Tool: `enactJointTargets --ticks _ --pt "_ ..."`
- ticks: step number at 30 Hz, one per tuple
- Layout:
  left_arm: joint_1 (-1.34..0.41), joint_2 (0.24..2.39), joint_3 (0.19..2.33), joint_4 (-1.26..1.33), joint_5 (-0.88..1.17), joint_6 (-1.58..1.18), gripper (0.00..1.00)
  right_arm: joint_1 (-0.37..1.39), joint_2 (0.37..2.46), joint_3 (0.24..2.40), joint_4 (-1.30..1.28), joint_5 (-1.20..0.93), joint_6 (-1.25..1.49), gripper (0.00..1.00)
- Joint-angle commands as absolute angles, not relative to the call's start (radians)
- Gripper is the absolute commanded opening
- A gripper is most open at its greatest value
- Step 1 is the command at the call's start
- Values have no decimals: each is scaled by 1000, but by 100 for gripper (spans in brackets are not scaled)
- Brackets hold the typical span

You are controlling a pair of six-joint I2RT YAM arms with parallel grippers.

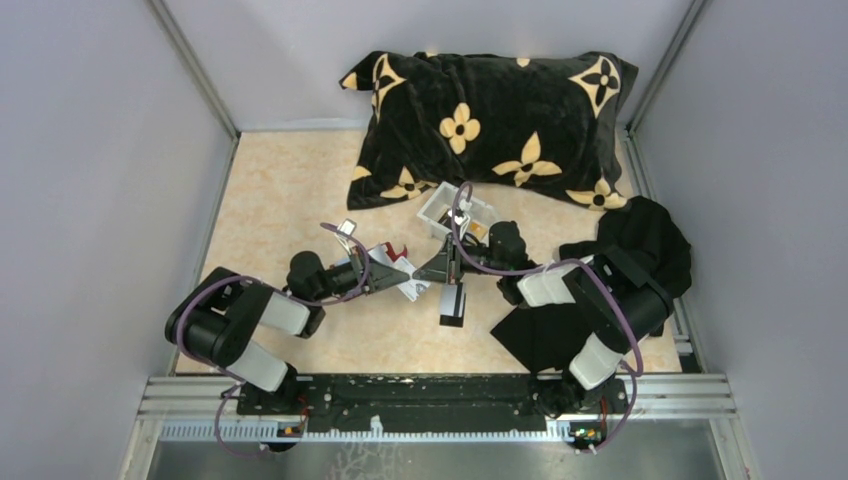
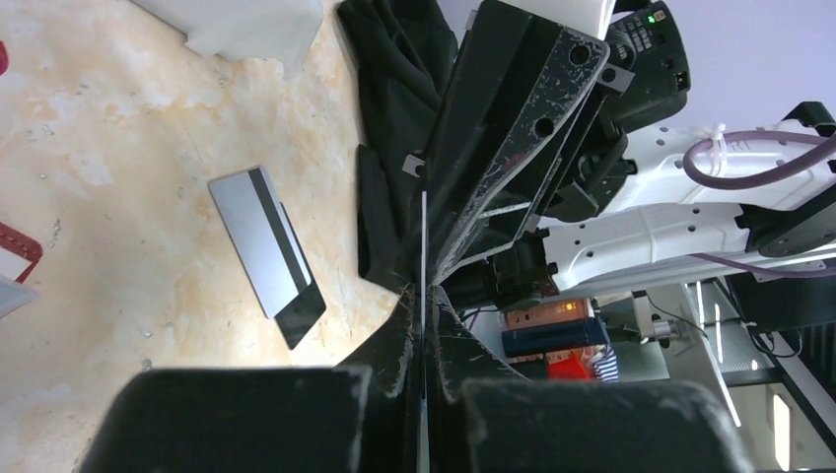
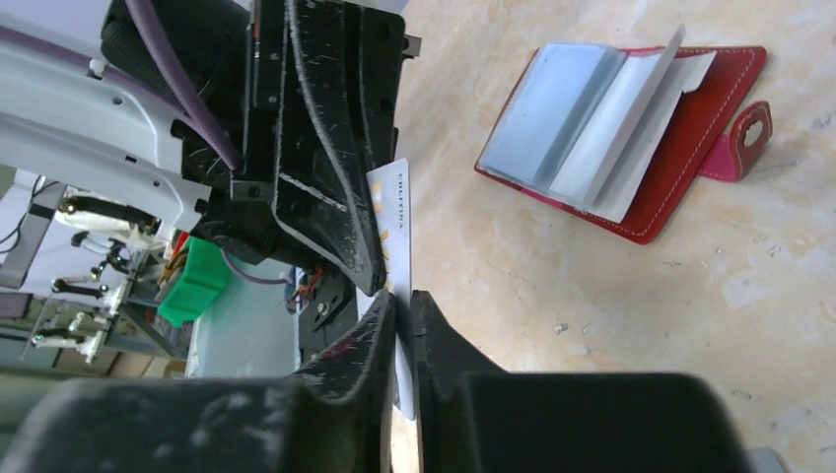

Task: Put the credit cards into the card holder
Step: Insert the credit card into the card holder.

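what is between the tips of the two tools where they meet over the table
A pale card, held flat. The left tool is shut on it, and it sits between the fingers of the right tool. Both wrist views show it.

Likely lab: grey panel walls [image 1: 90, 150], aluminium rails [image 1: 690, 400].
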State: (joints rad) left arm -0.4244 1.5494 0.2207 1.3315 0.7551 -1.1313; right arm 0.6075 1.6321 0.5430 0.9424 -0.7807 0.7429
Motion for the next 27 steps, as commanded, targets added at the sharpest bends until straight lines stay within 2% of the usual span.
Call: enactJointTargets --ticks 1,2,6,10,14,22,24,27 --pt "-414 1558 238 1426 801 -1151 0 617 1644 589 998 -806 737 0" --pt "-410 1558 233 1423 795 -1154 3 617 1643 591 999 -808 740 0" --pt "-377 1518 193 1391 739 -1157 30 617 1682 596 1028 -807 769 0" --pt "-348 1416 179 1229 657 -1093 42 617 1696 608 1039 -797 784 0" --pt "-340 1266 197 960 536 -1007 51 622 1699 633 1010 -756 775 0" --pt "-337 910 188 462 154 -924 53 671 1772 797 838 -631 717 0" --pt "-337 836 176 366 79 -920 49 692 1802 853 772 -588 692 0" --pt "-337 775 170 250 -9 -914 37 716 1869 920 717 -537 682 0"
